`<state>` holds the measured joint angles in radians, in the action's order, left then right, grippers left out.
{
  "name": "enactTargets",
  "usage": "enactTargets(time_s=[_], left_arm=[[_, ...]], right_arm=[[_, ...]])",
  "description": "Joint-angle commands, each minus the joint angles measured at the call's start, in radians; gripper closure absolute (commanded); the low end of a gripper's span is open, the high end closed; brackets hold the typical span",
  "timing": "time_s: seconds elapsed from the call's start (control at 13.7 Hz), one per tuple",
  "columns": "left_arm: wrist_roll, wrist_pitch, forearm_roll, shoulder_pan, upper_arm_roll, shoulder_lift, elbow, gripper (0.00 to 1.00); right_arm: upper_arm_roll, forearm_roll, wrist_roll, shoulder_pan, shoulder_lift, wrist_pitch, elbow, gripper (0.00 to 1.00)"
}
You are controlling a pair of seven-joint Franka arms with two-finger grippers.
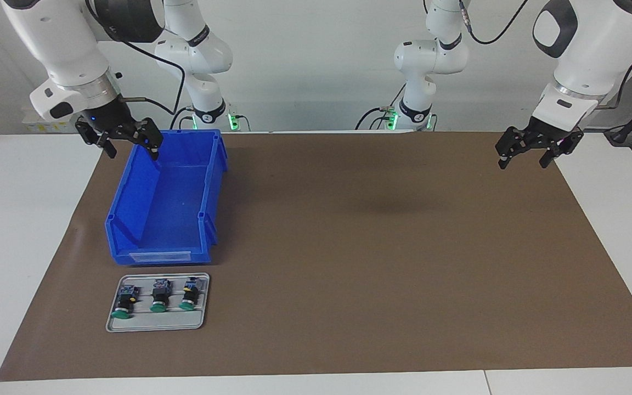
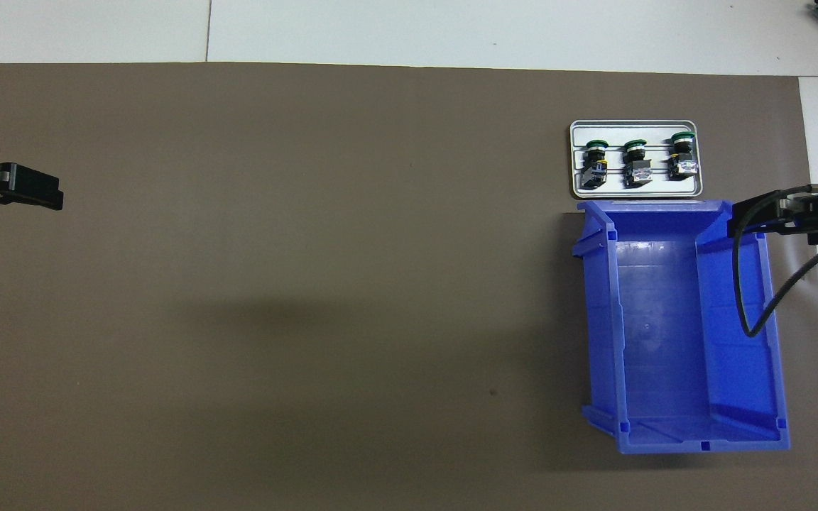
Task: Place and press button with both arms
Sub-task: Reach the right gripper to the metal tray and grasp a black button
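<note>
Both end effectors hang in the air, each near its own end of the surface, and neither holds anything. On the right arm, the right end effector (image 1: 128,141) hovers over the rim of a blue bin (image 1: 154,241) at the end farther from the robots; its fingers are spread apart and grasp nothing. On the left arm, the left end effector (image 1: 531,151) waits over the brown mat (image 1: 382,263) toward the left arm's end of the surface, well apart from the bin, its fingers likewise released.

Three buttons lie side by side on a small grey tray (image 1: 157,323), which sits on the mat just beside the bin's open, low end, farther from the robots than the bin. Each lies on its side with its green cap pointing away from the robots and its terminal end toward the bin. One button (image 1: 125,302) is at the tray's edge toward the right arm's end of the surface, the second button (image 1: 159,296) is in the middle, and the third button (image 1: 190,294) lies toward the left arm's end.

No button lies inside the bin.
</note>
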<state>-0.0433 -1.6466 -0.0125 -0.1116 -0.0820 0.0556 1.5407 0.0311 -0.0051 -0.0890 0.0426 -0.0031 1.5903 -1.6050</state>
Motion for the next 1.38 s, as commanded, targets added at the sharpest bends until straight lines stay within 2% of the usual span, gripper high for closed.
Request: enactTargets(time_s=[0.0,0.36,0.73,1.16,1.31], left_arm=[[0.005,0.005,-0.012,-0.002,-0.002,-0.026,0.029,0.0],[0.005,0.005,-0.014,-0.002,-0.002,-0.026,0.029,0.0],[0.005,0.005,-0.012,-0.002,-0.002,-0.026,0.029,0.0],[0.005,0.005,-0.012,-0.002,-0.002,-0.026,0.029,0.0],[0.005,0.005,-0.014,-0.002,-0.002,-0.026,0.029,0.0]], right_arm=[[0.004,0.001,0.012,0.005,-0.023,0.017,-0.029,0.0],[0.004,0.007,0.02,0.019,-0.023,0.011,-0.027,0.0],[0.003,0.007,0.021,0.022,0.008,0.131,-0.036,0.02],[0.003,0.001,0.087,0.026,0.208,0.37,-0.01,0.04],[0.003,0.002,0.1,0.028,0.302,0.427,0.032,0.05]])
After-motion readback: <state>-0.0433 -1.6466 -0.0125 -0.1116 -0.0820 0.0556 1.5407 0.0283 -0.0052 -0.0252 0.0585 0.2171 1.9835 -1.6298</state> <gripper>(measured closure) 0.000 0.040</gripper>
